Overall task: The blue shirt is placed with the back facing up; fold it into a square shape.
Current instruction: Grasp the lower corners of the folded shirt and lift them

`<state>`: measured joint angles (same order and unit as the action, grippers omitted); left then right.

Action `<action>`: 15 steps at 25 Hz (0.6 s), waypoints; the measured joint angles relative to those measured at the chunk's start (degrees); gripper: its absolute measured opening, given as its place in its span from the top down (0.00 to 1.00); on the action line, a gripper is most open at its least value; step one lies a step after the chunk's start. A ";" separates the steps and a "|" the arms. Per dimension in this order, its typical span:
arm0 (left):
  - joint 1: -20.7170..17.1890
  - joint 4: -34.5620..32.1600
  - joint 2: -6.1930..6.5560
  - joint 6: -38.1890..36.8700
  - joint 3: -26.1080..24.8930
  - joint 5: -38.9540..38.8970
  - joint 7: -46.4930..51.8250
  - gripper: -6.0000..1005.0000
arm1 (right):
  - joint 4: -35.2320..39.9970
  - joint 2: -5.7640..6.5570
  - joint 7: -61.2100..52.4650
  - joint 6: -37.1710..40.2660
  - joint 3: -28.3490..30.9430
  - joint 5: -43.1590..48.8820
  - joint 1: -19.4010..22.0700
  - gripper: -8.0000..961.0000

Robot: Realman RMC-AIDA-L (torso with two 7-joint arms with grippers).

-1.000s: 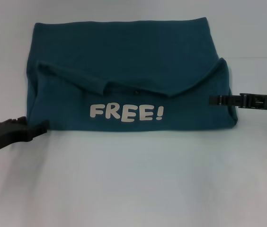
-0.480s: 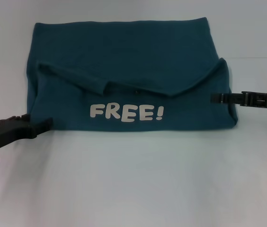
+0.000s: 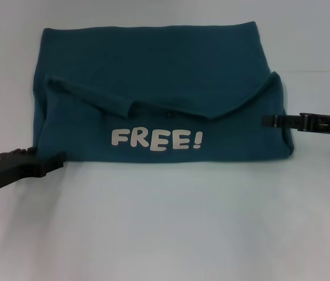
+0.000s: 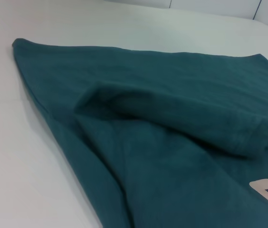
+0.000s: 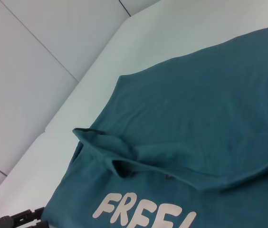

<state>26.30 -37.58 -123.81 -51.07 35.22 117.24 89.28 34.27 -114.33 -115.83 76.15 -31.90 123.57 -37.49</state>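
The blue shirt (image 3: 153, 88) lies on the white table, folded so that a front layer with the white letters "FREE!" (image 3: 156, 139) faces up along its near half. The far half is plain, and a folded sleeve ridge (image 4: 181, 118) crosses the middle. My left gripper (image 3: 58, 159) sits low at the shirt's near-left corner, touching or just short of the cloth edge. It also shows in the right wrist view as the left gripper (image 5: 34, 214). My right gripper (image 3: 265, 121) reaches in level at the shirt's right edge (image 3: 285, 126), over the cloth.
The white table (image 3: 171, 222) stretches wide in front of the shirt. A pale wall (image 5: 24, 71) meets the table behind the shirt's far edge.
The left gripper has slid a little right toward the shirt's near-left corner, then dropped slightly. The right gripper has drawn back a few pixels to the right. The shirt has not moved.
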 joint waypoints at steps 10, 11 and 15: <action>-0.03 -0.36 -0.04 -0.03 0.59 0.00 0.16 0.23 | -0.08 0.00 0.08 -0.05 0.77 0.00 0.63 0.35; -0.03 -0.42 -0.04 0.07 0.52 0.00 0.30 0.23 | -0.08 0.00 0.08 -0.05 0.79 0.00 0.69 0.35; -0.02 -0.76 -0.04 0.16 0.25 0.00 0.91 0.27 | -0.09 -0.14 0.09 -0.04 0.80 0.00 0.82 0.35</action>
<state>26.28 -38.34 -123.84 -50.91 35.47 117.24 90.20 34.19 -114.47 -115.75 76.11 -31.10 123.57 -36.67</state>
